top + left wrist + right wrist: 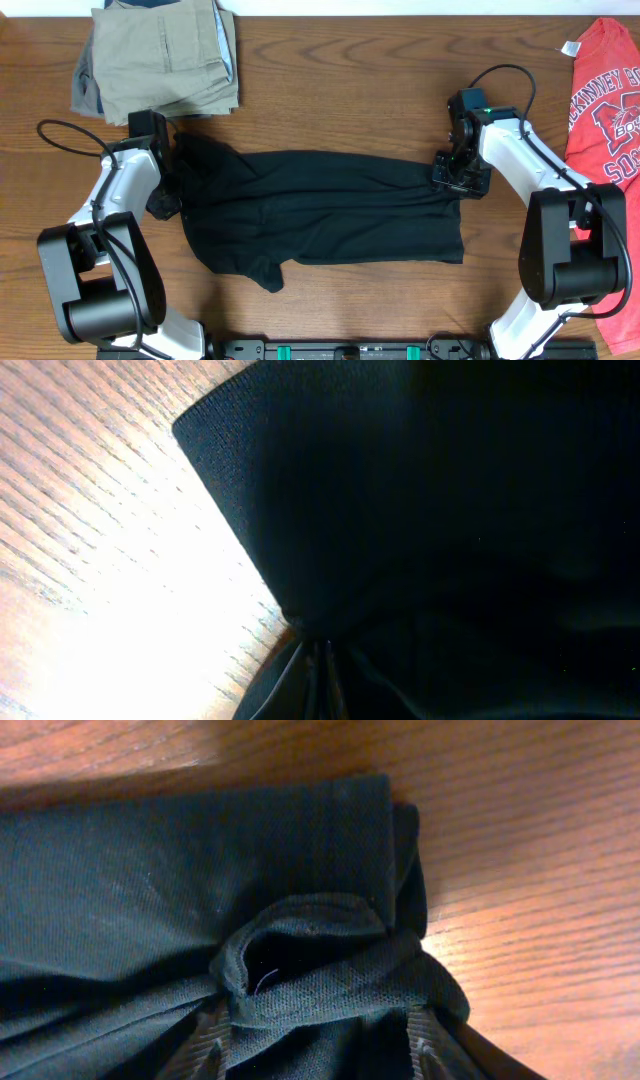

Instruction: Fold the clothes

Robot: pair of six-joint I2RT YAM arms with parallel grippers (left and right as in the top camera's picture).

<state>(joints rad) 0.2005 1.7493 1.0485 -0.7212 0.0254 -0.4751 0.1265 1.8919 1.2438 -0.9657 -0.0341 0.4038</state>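
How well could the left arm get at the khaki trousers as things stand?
Probably yes, though not straight away: the khaki trousers lie just beyond the left gripper with nothing between, but it is shut on the black T-shirt and would have to let go first.

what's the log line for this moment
black shirt: lying across table | left jaws: shut on its left end | right jaws: open at its right end | trousers, red shirt: aside

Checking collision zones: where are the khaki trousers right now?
Overhead view: the folded khaki trousers sit at the far left corner of the table, just beyond the left end of the black T-shirt.
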